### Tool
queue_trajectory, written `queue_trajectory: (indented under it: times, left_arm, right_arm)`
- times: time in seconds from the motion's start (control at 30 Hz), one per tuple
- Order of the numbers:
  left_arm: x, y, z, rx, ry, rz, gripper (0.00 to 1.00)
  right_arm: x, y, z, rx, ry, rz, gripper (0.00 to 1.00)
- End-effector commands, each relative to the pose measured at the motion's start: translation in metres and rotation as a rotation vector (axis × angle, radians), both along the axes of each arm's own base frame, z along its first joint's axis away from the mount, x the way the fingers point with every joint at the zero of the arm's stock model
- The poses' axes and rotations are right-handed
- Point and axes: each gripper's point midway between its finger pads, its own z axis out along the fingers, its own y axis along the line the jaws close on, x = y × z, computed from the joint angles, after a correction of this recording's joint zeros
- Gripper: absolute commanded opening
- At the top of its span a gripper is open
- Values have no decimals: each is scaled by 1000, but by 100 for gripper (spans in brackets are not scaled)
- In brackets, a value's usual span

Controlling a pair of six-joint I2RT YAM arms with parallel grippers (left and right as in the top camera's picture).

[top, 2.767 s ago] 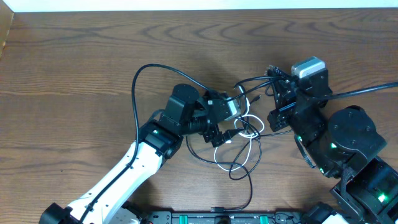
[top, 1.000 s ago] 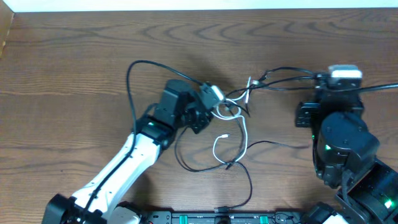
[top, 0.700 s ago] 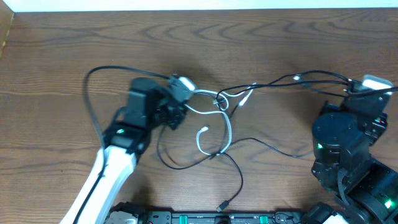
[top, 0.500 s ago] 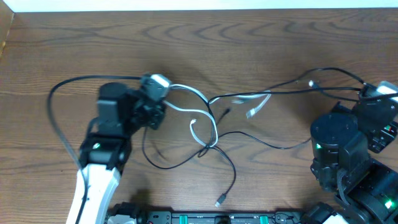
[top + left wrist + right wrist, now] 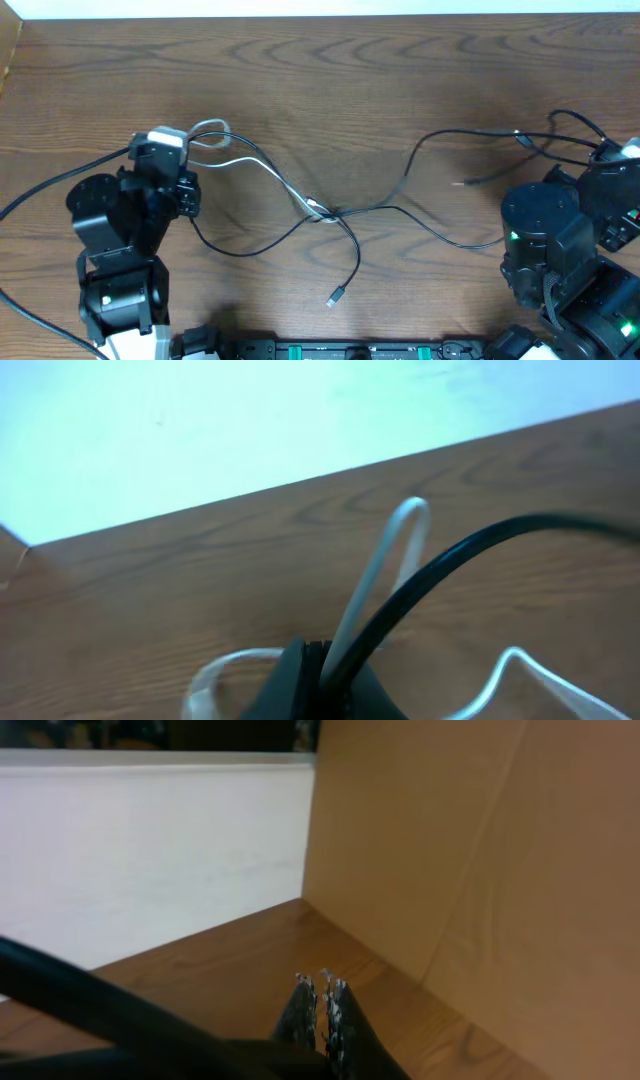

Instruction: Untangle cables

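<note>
Wood table (image 5: 300, 60) carries the cables (image 5: 318, 210), strung from left edge to right; a second ago they were bunched mid-table. The left gripper (image 5: 318, 665) is clamped on a white strand (image 5: 372, 575) and a black strand (image 5: 450, 552). The right gripper (image 5: 322, 1005), jaws together at the right edge, may pinch a black end; I cannot tell. Pulling apart likely opens the knot, though one crossing remains.

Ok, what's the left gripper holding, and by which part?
A thin grey-white cable and a thin black cable, both pinched along the cord by shut jaws.
</note>
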Motion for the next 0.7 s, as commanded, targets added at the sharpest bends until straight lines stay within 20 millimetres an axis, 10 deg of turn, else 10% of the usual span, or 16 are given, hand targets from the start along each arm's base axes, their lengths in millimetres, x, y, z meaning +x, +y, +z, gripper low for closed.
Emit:
queue_trajectory:
  times: [0.0, 0.33, 0.4, 0.53, 0.67]
  left_arm:
    - [-1, 3, 9, -44, -17, 33, 7]
    - [-4, -10, 10, -79, -15, -41, 7]
    - [-5, -13, 9, -86, -11, -57, 7]
    - [-6, -19, 10, -99, -12, -90, 7]
    - [-6, -19, 10, -99, -12, -90, 8]
  right_arm:
    - [10, 13, -5, 98, -6, 107, 1]
    - [48, 64, -44, 174, 132, 294, 1]
    - [55, 69, -52, 154, 166, 285, 21]
    - [74, 84, -78, 105, 276, 296, 97]
    - [89, 101, -105, 84, 389, 349, 99]
